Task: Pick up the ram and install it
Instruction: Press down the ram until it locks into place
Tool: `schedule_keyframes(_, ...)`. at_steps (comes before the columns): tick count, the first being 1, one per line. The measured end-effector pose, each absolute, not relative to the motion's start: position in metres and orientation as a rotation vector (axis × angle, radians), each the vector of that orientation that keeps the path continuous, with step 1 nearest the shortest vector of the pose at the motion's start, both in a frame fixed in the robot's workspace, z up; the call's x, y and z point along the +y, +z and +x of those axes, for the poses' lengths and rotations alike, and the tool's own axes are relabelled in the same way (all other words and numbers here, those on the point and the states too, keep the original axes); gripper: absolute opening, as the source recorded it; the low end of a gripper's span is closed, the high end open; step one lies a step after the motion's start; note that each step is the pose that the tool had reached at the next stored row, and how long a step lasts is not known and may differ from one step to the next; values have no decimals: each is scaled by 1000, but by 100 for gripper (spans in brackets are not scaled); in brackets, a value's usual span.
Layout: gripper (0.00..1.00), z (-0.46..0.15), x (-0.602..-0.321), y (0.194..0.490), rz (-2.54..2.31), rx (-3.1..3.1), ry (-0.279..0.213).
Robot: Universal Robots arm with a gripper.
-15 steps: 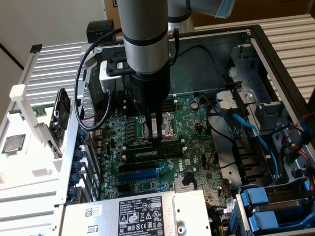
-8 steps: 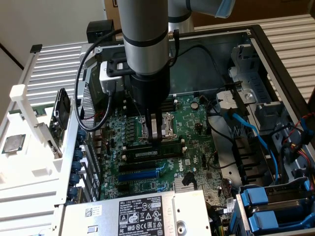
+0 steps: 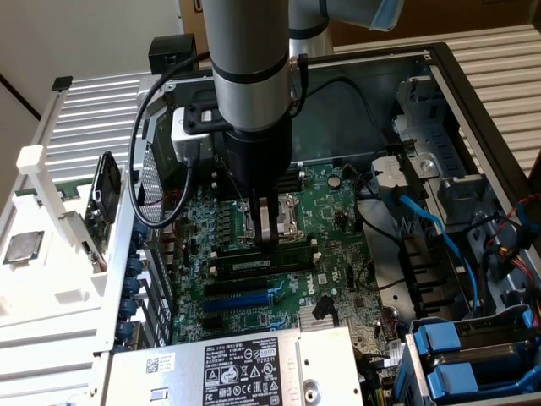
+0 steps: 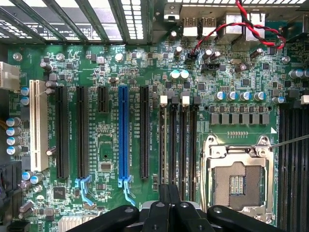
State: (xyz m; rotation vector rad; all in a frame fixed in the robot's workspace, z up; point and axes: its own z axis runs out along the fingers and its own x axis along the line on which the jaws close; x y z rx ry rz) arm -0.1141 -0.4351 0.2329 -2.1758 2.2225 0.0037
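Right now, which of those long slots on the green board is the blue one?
The blue slot standing between black slots; every other long slot is black, except one white slot.

Case is open with a big green motherboard [image 3: 338, 199] lying flat. Its empty silver-framed square CPU socket [image 4: 238, 181] sits near a row of small blue-topped capacitors [image 4: 239, 95], and a long blue plastic expansion slot [image 4: 124, 133] and a long white plastic one [image 4: 35, 125] sit among the black ones. A twisted red-and-black wire pair [image 4: 227, 29] loops by the rear ports, and a flat light-blue data cable [image 3: 439, 233] snakes across toward the exterior view's right. A silver metal power supply box with a black label [image 3: 245, 372] sits low in that view beside blue plastic drive tabs [image 3: 439, 342]. Off at the exterior view's left, a square silver-topped processor chip [image 3: 23, 247] is lying on a white surface, well apart from the board.
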Motion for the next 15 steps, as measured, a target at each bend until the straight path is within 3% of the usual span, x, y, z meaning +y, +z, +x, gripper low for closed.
schedule_keyframes(15, 11, -114, -435, 229, -2180, 2227, 14)
